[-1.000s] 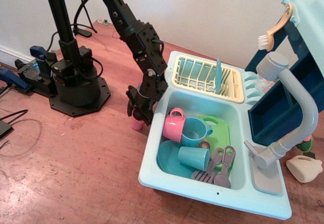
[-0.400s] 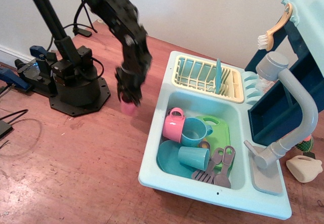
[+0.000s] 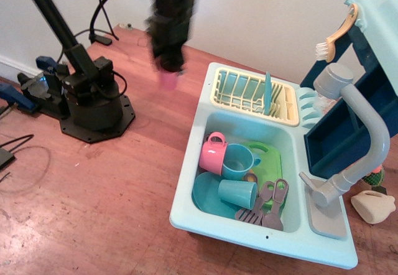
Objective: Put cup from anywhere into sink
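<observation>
Nearest the camera, the pale aqua toy sink (image 3: pixel 186 191) is sitting on the reddish wooden floor (image 3: pixel 93 200), its basin crowded with dishes. A grey spatula and fork (image 3: pixel 267 203) are lying at the front right of the basin, beside a teal cup (image 3: pixel 238 193) tipped on its side over a teal plate (image 3: pixel 205 195). Just behind, a second teal cup (image 3: pixel 236 160) is leaning against a pink mug (image 3: pixel 212 151) with a handle, and a green tray (image 3: pixel 268 163) is lying to their right. The grey faucet (image 3: pixel 364 132) is arching over the right rim. Further back, a yellow dish rack (image 3: pixel 249 94) is resting on the sink's far end.

To the left, the arm's black base (image 3: pixel 93 101) is standing on the floor, well apart from the sink. Beyond, the blurred black gripper (image 3: pixel 169 60) is hanging in the air left of the dish rack, clamping the small pink cup (image 3: pixel 168 79), which is showing just below it, clear of the floor and outside the basin. A brush (image 3: pixel 336 38) is hanging at the far right.
</observation>
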{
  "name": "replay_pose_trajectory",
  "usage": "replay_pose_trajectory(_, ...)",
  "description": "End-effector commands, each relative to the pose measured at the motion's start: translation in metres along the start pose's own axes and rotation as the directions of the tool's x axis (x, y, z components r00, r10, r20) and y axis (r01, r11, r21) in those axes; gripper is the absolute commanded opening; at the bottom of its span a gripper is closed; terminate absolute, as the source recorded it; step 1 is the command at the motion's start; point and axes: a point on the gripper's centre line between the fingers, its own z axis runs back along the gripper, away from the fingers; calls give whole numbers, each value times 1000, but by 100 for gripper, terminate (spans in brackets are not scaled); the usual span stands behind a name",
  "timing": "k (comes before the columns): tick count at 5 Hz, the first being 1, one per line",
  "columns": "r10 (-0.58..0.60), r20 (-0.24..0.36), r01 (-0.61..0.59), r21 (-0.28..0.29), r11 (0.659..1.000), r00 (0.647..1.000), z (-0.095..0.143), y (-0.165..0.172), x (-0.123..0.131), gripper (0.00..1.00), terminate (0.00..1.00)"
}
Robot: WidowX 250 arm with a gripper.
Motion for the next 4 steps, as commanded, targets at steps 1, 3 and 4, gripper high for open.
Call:
replay_pose_trajectory(1, -80, 31, 82, -37, 996, 996, 29, -61, 37, 0, 0)
replay_pose_trajectory(3, -183, -2, 183, -59, 981, 983, 9, -140, 56, 0, 0)
replay_pose_trajectory(4, -187, -42, 184, -78, 980, 981, -16, -149, 42, 0, 0)
